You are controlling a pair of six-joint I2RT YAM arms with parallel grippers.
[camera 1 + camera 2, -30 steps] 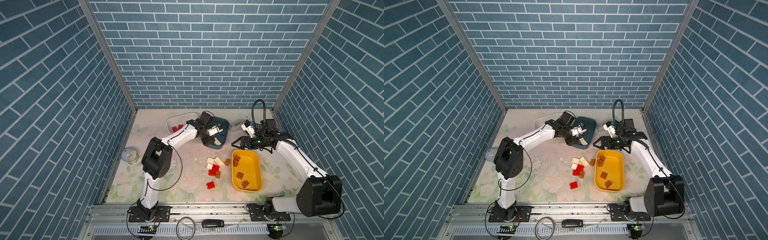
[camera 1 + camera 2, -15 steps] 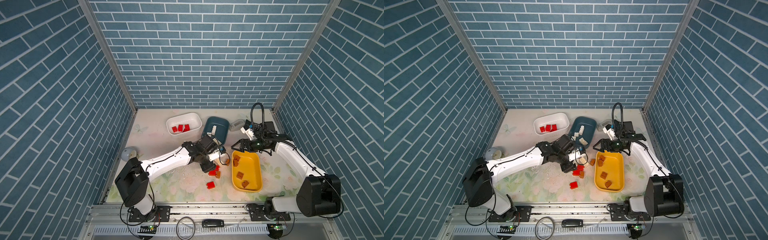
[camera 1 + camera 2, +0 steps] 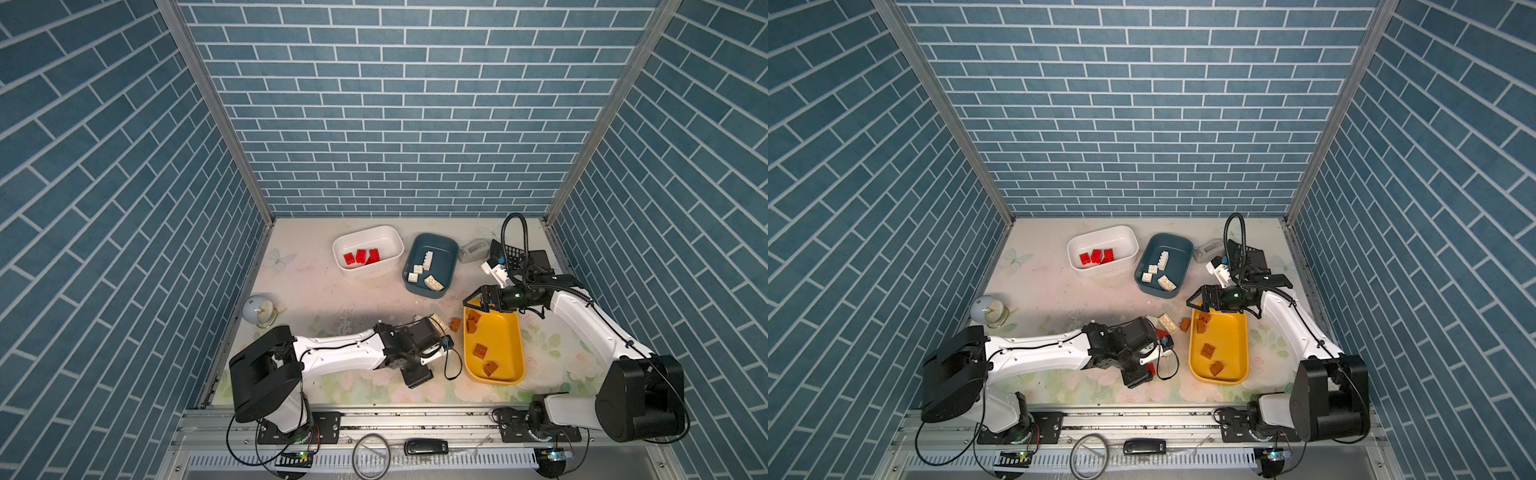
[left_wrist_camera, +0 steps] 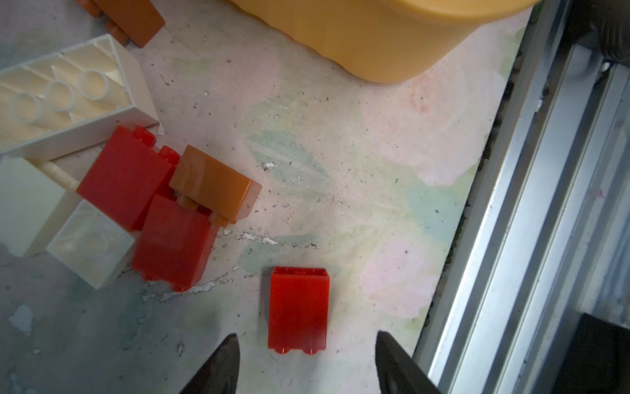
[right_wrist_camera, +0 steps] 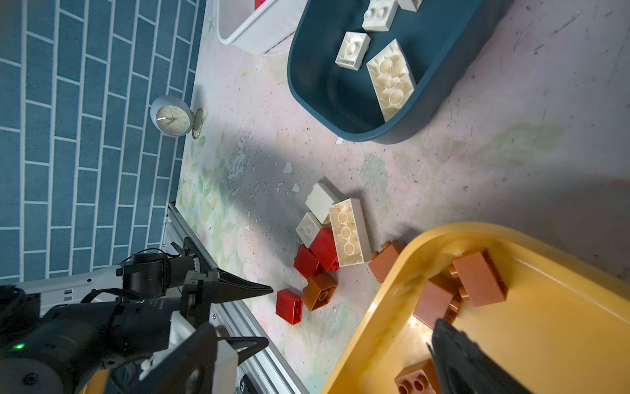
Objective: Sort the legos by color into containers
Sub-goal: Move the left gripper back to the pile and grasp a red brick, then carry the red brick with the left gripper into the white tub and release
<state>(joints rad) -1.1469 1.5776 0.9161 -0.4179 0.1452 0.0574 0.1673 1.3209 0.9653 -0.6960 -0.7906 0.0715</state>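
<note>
A little clock (image 3: 259, 309) stands by the left wall. Far back, the white tub (image 3: 382, 245) holds three red bricks (image 3: 360, 256). Near the front, the left claw (image 4: 306, 336) is partly open and holds nothing. One lone red brick (image 4: 298, 308) lies on its side just ahead of the two tips, in line with the gap and not touching them. Its long side runs the same way the fingers point. A bit farther back sits a pile (image 5: 327, 245) of three cream bricks (image 5: 308, 228), two red and one brown. The long cream brick (image 4: 68, 92) lies hollow side up. One more brown brick (image 3: 456, 324) lies right beside the yellow tub (image 3: 503, 332). The blue tub (image 3: 440, 253), far back, holds four more cream ones. The yellow tub holds four brown bricks (image 3: 481, 350). The right claw (image 3: 476, 304) is wide open and empty above that tub's far end.
</note>
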